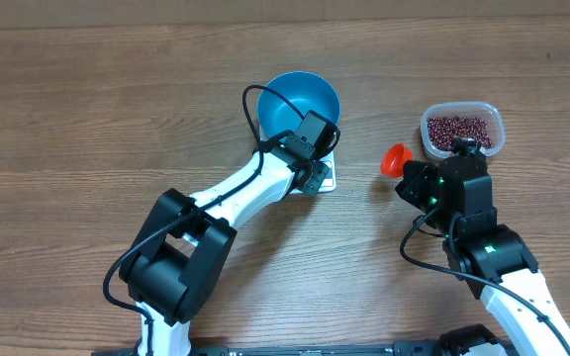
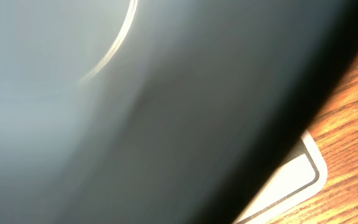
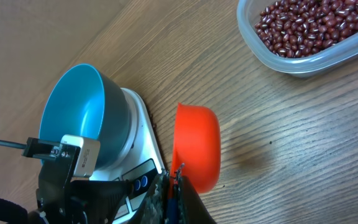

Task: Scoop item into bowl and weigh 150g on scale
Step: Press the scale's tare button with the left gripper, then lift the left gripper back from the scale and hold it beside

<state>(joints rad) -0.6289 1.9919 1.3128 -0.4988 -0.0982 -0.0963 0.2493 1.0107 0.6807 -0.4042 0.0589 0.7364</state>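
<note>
broadly, the wood table (image 1: 87,99) carries everything. the left arm (image 1: 236,193) reaches up the middle to the scale, and the right arm (image 1: 493,252) stands well apart on the right.

the bowl sits on the scale (image 3: 140,121), with no beans visible in it. from the right wrist it looks tipped rather than flat, though the angle makes that hard to judge. the left gripper (image 1: 317,129) is closed and appears to be at the scale's buttons, in front of the bowl. its own camera is filled by the blurred bowl wall and shows no fingers.

the tub (image 3: 291,62) lies near the right arm, well apart from the bowl. the right gripper (image 3: 174,183) is clenched on the handle of the orange scoop (image 3: 199,146), which hangs over bare table between scale and tub, empty as far as i can see. the beans (image 3: 309,25) are all in the tub, so scooping looks not yet begun.

what could go wrong:
- a grip that presses or lifts the bowl would falsify the reading
- a tipped bowl could let beans roll out
- a heaped scoop crossing the gap could shed beans onto the table
- the left arm covers much of the scale from above, so the display may be hard to read
- full scoops near the target could overshoot
</note>
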